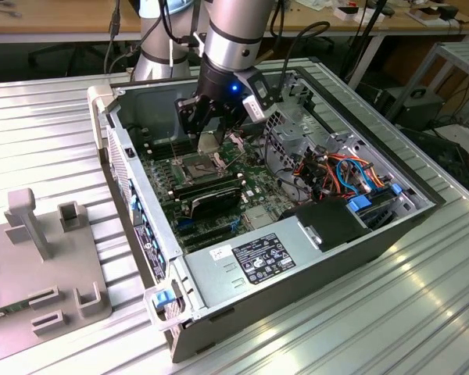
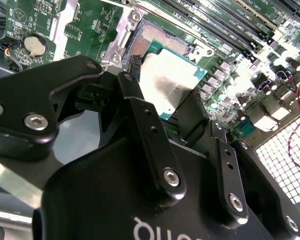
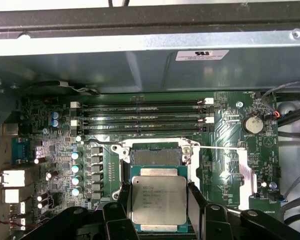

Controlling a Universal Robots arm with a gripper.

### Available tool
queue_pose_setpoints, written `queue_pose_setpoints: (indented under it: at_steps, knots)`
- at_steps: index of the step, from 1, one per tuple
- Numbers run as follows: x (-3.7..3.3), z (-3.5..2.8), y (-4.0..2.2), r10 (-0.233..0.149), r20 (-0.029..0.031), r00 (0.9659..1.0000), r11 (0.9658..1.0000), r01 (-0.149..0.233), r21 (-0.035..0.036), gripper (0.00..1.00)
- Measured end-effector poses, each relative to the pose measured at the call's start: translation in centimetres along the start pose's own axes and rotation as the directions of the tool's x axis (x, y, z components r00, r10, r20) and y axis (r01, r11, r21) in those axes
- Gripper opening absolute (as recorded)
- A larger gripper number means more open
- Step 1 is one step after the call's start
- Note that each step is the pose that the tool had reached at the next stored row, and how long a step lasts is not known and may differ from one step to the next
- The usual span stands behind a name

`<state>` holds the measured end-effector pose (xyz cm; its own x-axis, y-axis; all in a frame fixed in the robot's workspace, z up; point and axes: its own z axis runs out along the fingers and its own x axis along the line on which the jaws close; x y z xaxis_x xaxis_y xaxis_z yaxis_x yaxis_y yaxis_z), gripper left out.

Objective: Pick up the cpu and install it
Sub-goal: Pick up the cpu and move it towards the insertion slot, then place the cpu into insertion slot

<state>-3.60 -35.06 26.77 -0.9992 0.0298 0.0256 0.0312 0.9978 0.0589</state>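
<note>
Inside the open case point(image 1: 141, 203), at the upper middle of the exterior view, the arm point(image 1: 233, 39) reaches down over the green board point(image 1: 254, 170). The tool point(image 1: 209, 129) is closed on the cpu point(image 1: 209, 143), pinching the small grey chip by two opposite edges. From where I stand the cpu hangs just above the socket point(image 1: 197, 166), not seated in it.

In the first wrist view the cpu point(image 3: 159, 200) shows its metal face flat to the camera, with a black finger point(image 3: 195, 202) pressed against each side. It covers the near part of the socket point(image 3: 156, 156), and the contact field beyond it lies bare inside the metal frame. Past the socket run the long memory slots point(image 3: 145, 117), and a coin cell point(image 3: 253, 124) sits off to one side of them. A row of small capacitors point(image 3: 76, 167) stands beside the socket on the other side.

The second wrist view looks along the tool's black links. There the cpu point(image 2: 167, 82) sits tilted across the frame between the fingertips, and the socket's bare contacts point(image 2: 157, 37) show just beyond its far edge.

Lower in the exterior view a power supply point(image 1: 258, 258) fills the case's near end, and orange and blue cables point(image 1: 352, 176) bunch toward the exterior view's right. The case lies on a ribbed metal desk point(image 1: 375, 312). A grey fixture point(image 1: 39, 266) sits at the exterior view's lower left, well apart from the case.
</note>
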Motion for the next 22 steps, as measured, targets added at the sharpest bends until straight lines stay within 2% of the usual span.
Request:
queue_pose_setpoints:
  at_steps: [8,19,22]
  knots:
    - [-0.01,0.33,-0.01,0.000,0.0000,1.0000,1.0000,0.000,0.0000,0.54]
    - [-0.01,0.34,-0.01,0.002,0.0000,1.0000,1.0000,-0.002,-0.0002,0.54]
    - [-0.01,0.37,-0.01,0.049,0.0029,0.9988,0.9988,-0.048,-0.0016,0.54]
